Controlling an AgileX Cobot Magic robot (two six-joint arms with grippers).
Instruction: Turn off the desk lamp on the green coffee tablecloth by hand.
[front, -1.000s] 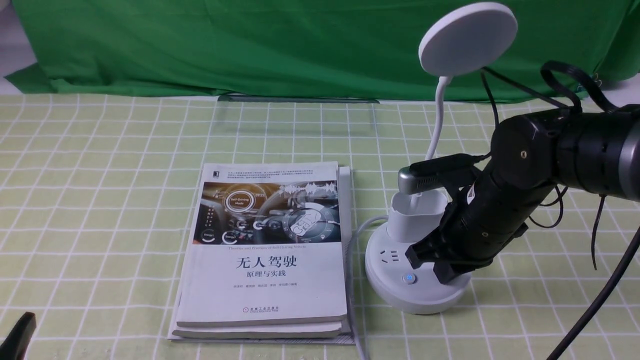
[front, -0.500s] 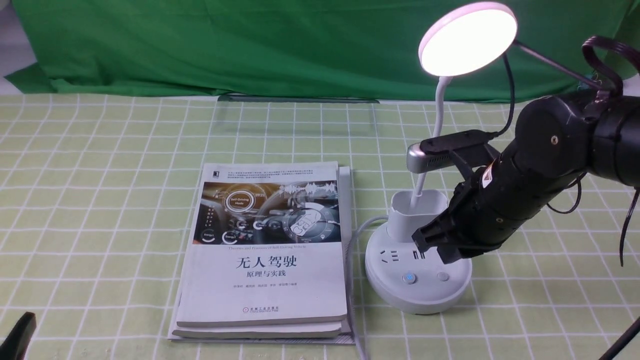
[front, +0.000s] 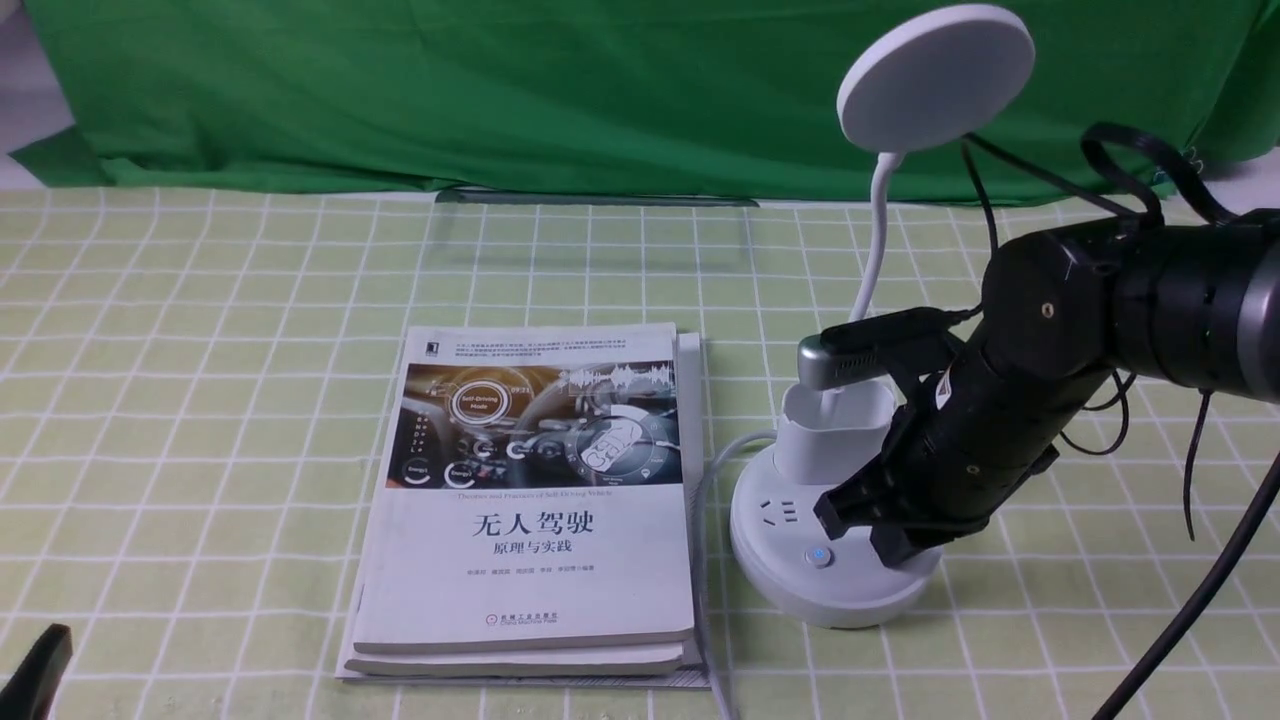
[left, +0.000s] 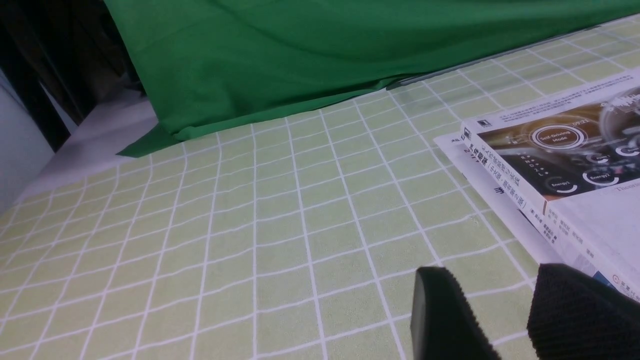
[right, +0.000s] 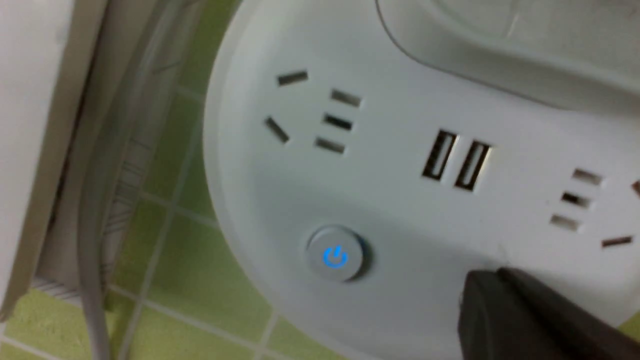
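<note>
- Lowered again, my right gripper (front: 868, 528) presses the desk lamp (front: 800, 585) base on the green coffee tablecloth (front: 200, 400); head now dark, so likely off.
- Its jaws are nearly shut; left gripper (left: 492, 280) spread, empty.

The desk lamp (front: 830, 430) is plain white from disc to base; its button (right: 335, 256) glows with a blue power sign; the green coffee tablecloth (front: 200, 400) is pale yellow-green, crossed by a white grid of squares; the backdrop cloth (front: 500, 90) is plain deep green; the book (front: 530, 570) has a white cover, a dark picture band and a black title; the hand (front: 868, 528) is black, its camera bar (front: 860, 355) grey.
</note>
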